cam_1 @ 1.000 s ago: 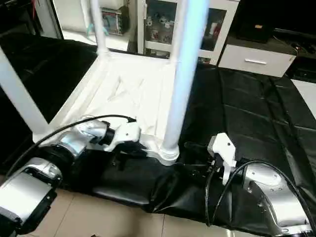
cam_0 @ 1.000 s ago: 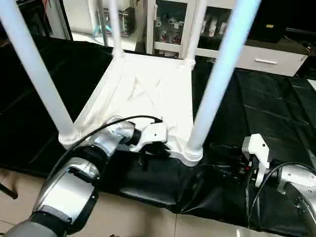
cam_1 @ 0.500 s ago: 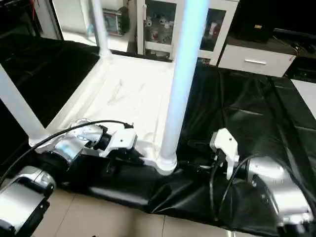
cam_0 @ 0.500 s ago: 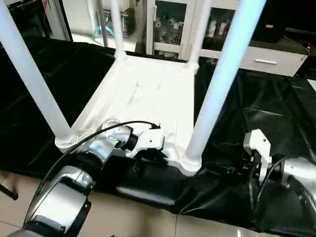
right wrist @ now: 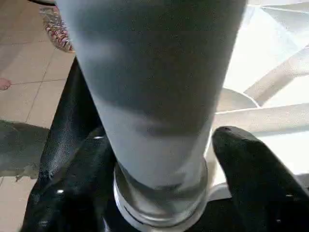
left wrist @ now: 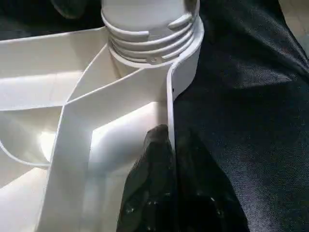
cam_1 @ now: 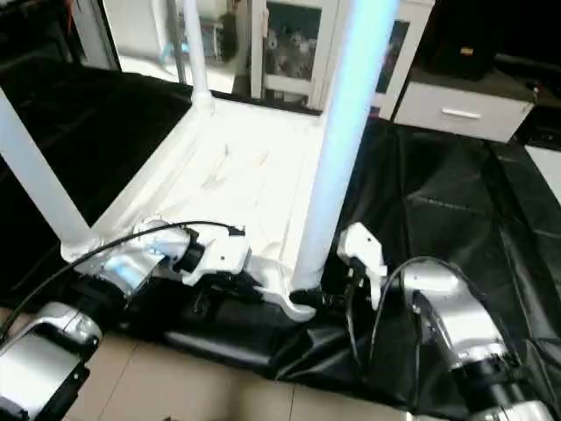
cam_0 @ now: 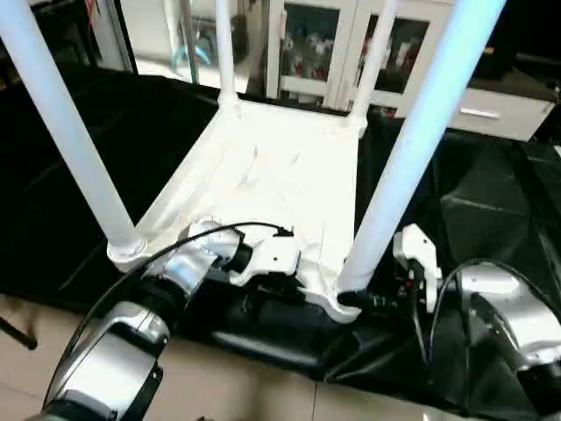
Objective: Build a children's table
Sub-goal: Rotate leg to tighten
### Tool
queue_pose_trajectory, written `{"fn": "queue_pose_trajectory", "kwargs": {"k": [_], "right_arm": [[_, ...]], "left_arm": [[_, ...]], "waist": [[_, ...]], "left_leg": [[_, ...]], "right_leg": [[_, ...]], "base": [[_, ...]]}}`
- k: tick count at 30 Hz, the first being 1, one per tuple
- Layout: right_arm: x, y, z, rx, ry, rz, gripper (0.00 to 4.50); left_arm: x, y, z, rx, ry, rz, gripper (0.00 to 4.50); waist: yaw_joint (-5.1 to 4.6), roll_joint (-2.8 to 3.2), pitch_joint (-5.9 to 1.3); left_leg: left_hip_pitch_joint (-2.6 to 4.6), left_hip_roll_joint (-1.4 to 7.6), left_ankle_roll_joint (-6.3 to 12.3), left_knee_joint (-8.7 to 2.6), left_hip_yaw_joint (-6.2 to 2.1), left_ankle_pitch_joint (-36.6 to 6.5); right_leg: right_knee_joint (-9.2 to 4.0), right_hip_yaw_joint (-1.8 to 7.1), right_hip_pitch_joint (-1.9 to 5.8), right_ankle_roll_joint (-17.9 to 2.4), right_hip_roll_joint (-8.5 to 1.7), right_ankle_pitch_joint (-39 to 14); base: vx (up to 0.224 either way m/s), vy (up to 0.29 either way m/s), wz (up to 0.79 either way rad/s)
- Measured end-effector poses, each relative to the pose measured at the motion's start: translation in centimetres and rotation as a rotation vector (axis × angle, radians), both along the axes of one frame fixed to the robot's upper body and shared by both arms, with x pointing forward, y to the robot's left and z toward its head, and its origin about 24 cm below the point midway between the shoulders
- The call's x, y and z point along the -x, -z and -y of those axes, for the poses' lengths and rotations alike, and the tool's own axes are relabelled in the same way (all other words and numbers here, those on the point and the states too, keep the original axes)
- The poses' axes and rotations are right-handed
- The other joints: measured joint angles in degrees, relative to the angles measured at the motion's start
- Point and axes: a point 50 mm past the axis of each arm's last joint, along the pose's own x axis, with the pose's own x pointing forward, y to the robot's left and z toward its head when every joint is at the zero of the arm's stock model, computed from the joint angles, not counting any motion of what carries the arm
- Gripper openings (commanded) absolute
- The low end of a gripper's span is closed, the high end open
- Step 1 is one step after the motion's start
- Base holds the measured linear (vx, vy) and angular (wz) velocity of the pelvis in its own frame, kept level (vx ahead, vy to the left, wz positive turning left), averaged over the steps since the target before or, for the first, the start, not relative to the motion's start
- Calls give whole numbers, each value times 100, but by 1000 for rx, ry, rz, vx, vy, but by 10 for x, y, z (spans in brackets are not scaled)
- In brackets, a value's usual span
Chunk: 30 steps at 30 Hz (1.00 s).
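Note:
The children's table lies upside down on a black sheet, its white ribbed tabletop (cam_0: pixel 280 167) facing up. Four white legs stand in the corner sockets: near left (cam_0: pixel 70 140), near right (cam_0: pixel 412 149), far left (cam_0: pixel 224 53), far right (cam_0: pixel 372 61). My left gripper (cam_0: pixel 263 294) is shut on the tabletop's thin near rim (left wrist: pixel 170 106), one black finger on each side, close to the near right socket (left wrist: pixel 149 43). My right gripper (cam_0: pixel 359 300) straddles the base of the near right leg (right wrist: pixel 154 96). Its fingers (right wrist: pixel 251 179) stand on either side, with a small gap on one side.
The black sheet (cam_0: pixel 491 193) covers the work surface and hangs over its near edge. Tiled floor (cam_0: pixel 219 386) lies below that edge. A glass-door cabinet (cam_0: pixel 307 44) and a white drawer unit (cam_0: pixel 500 118) stand behind the table.
My right gripper has moved left from the black sheet to the near right leg and now straddles its base. The left gripper keeps its hold. The camera has shifted.

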Motion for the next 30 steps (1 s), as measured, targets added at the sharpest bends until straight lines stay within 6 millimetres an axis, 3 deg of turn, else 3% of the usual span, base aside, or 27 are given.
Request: {"fn": "queue_pose_trajectory", "kwargs": {"k": [6,15,30], "right_arm": [[-1,1,-2,24,-57,-7,253],[-6,-1,-4,39,-104,4,217],[-8,3,-5,38,-63,17,208]], "left_arm": [[1,0,-1,-4,-1,0,0],[2,1,-3,-12,-2,-3,0],[1,3,-5,-9,-68,-30,0]], "waist": [[-3,-24,-6],[-11,-68,-36],[-77,-85,-57]], "left_leg": [[-6,2,1,-1,8,-2],[-3,3,3,-2,8,-3],[4,1,2,0,2,-3]], "right_leg": [[6,-1,1,7,-2,-5],[8,1,2,11,-2,-7],[7,4,10,3,-4,-1]], "base": [[0,0,0],[0,0,0],[0,0,0]]}}
